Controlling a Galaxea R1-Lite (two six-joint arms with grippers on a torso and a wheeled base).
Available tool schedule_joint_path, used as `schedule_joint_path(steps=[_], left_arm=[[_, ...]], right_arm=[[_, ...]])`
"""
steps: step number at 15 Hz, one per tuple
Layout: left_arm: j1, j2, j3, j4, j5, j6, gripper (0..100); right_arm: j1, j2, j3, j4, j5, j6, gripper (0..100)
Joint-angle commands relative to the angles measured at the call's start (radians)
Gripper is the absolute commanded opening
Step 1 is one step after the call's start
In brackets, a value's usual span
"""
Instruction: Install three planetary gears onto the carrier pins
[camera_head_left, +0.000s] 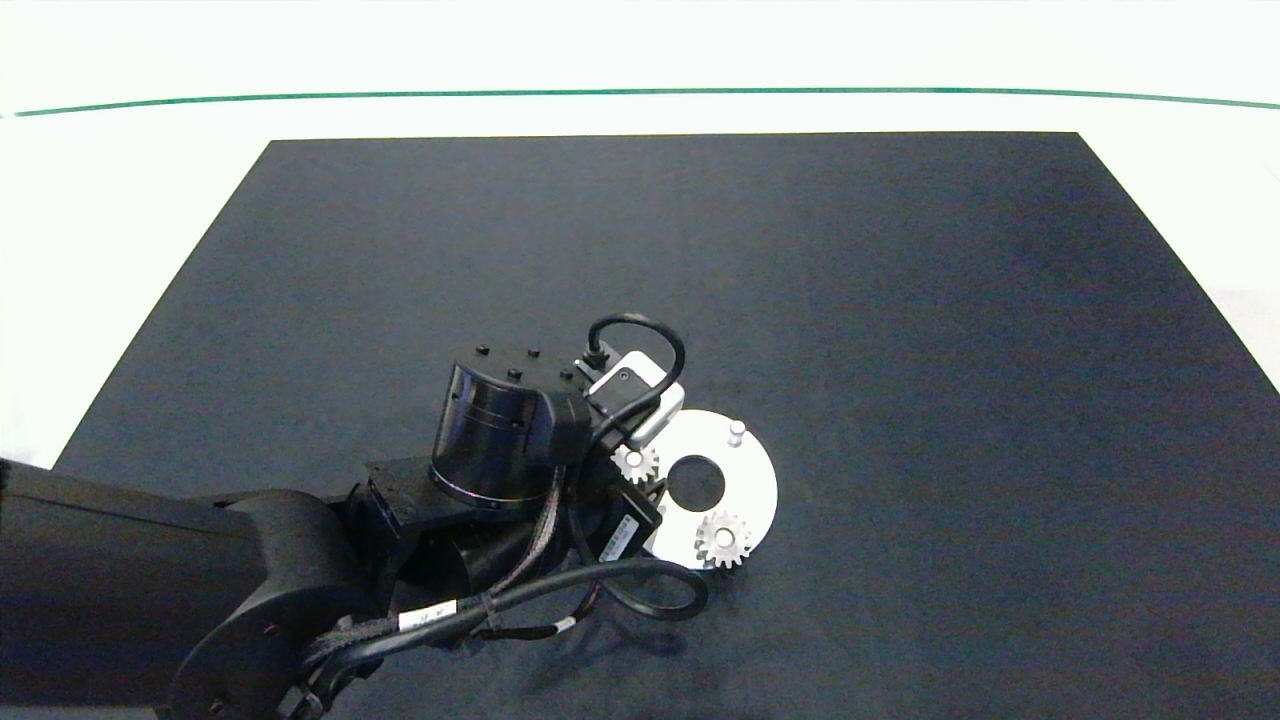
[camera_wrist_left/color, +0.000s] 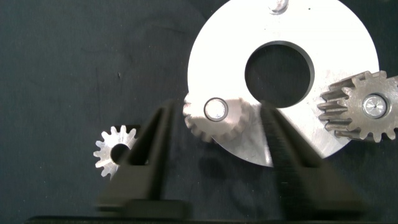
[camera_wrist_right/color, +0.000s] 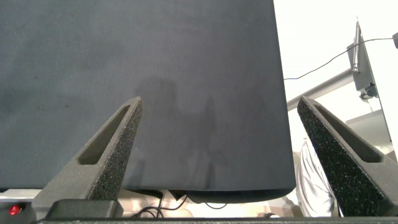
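Fingers of left end effector (camera_wrist_left/color: 214, 149) apart astride a pinned gear (camera_wrist_left/color: 214, 118) (third gear (camera_wrist_left/color: 112, 151) half-hidden).

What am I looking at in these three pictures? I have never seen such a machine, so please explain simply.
This is a robot with two dark arms, each ending in a two-fingered gripper. The head view looks down on a black mat. The other two pictures come from cameras on the wrists.

On the mat lies a white disc with three upright pins. Two small metal gears sit on pins: one between the open fingers of the left gripper, another at the disc's edge. The third pin is bare. The third gear lies on the mat beside the disc.

The right gripper is open, holds nothing, and is away from the disc.
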Motion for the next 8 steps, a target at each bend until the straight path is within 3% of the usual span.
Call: schedule_joint_path(steps=[1, 4, 6, 8], left_arm=[[0.001, -0.004, -0.005, -0.001, 0.002, 0.005, 100], [0.004, -0.076, 0.003, 0.051, 0.002, 0.007, 100], [0.046, -0.142, -0.011, 0.148, -0.002, 0.013, 100], [0.098, -0.181, -0.014, 0.174, -0.017, 0.026, 100]], right_arm=[[0.0, 0.001, 0.0, 0.003, -0.002, -0.002, 100], [0.0, 0.0, 0.002, 0.003, -0.001, -0.002, 100], [0.0, 0.001, 0.003, 0.003, -0.001, -0.003, 100], [0.0, 0.0, 0.003, 0.003, -0.001, -0.003, 100]])
